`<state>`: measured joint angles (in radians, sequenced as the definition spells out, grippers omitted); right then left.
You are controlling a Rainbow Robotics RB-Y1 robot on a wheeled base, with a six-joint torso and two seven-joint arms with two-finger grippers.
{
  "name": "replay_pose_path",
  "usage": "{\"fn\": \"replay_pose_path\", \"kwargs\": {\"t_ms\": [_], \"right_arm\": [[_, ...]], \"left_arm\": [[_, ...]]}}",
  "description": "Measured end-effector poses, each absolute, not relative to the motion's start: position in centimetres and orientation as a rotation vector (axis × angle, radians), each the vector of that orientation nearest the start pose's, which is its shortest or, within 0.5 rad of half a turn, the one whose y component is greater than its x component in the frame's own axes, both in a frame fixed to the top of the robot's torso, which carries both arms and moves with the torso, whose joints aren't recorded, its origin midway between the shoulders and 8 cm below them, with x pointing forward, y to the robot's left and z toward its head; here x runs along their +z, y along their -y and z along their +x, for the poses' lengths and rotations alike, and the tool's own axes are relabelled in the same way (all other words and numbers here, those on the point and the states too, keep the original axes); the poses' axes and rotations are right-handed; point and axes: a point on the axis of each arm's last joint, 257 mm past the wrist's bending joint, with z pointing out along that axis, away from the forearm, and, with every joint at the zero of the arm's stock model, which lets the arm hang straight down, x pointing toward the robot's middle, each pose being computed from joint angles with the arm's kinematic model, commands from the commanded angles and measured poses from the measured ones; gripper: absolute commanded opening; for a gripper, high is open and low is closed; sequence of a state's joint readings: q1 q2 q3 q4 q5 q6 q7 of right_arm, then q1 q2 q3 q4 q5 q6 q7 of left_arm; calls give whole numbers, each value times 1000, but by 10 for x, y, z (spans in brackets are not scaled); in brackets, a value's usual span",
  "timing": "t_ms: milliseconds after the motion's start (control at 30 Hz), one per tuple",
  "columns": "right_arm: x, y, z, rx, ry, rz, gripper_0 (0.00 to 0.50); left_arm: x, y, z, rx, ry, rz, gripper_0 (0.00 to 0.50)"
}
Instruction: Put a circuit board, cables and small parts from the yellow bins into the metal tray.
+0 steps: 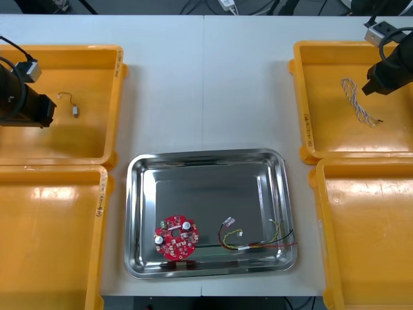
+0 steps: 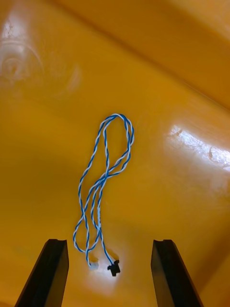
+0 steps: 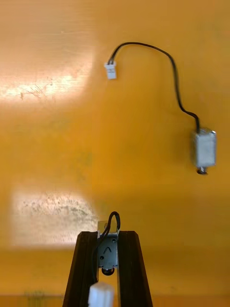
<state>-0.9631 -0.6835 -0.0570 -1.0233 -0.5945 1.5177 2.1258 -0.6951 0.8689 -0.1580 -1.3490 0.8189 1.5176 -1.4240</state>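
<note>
Metal tray [image 1: 139, 213] sits between the yellow bins. You have a round red circuit board [image 1: 175, 237] and a red and yellow cable [image 1: 258, 242] lying apart in its near half.

Your left gripper [image 3: 108, 234] hangs over the far left bin [image 1: 77, 48], clenched on a small metal part [image 3: 108, 253]. A second small metal part [image 3: 205, 149] lies on that bin's floor beyond the fingers, with its black cable [image 3: 163, 53].

Your right gripper [image 2: 110, 242] is over the far right bin [image 1: 335, 44], fingers spread wide. The twisted blue and white cable [image 2: 108, 177] lies on the bin floor, its ends between the fingers and clear of both.
</note>
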Motion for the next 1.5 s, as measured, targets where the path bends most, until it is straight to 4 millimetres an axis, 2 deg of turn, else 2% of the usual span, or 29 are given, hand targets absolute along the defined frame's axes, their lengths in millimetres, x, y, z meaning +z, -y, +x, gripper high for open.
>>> {"fn": "replay_pose_path", "kwargs": {"t_ms": [167, 567, 933, 1100, 1500], "right_arm": [[-132, 373, 610, -161, -2499, -644, 500], [-163, 371, 614, -172, -2519, -678, 500], [-177, 374, 610, -189, -2549, -691, 500], [-178, 375, 610, -192, -2549, -702, 500], [-177, 375, 615, -204, -2528, -703, 500]], "left_arm": [[-163, -378, 526, 72, -2691, 87, 0], [-129, -336, 500, 131, -2672, 275, 0], [-121, -275, 489, -15, -2646, -10, 0], [-121, -251, 480, -23, -2643, 43, 0], [-118, -193, 479, -69, -2562, 133, 0]]}}
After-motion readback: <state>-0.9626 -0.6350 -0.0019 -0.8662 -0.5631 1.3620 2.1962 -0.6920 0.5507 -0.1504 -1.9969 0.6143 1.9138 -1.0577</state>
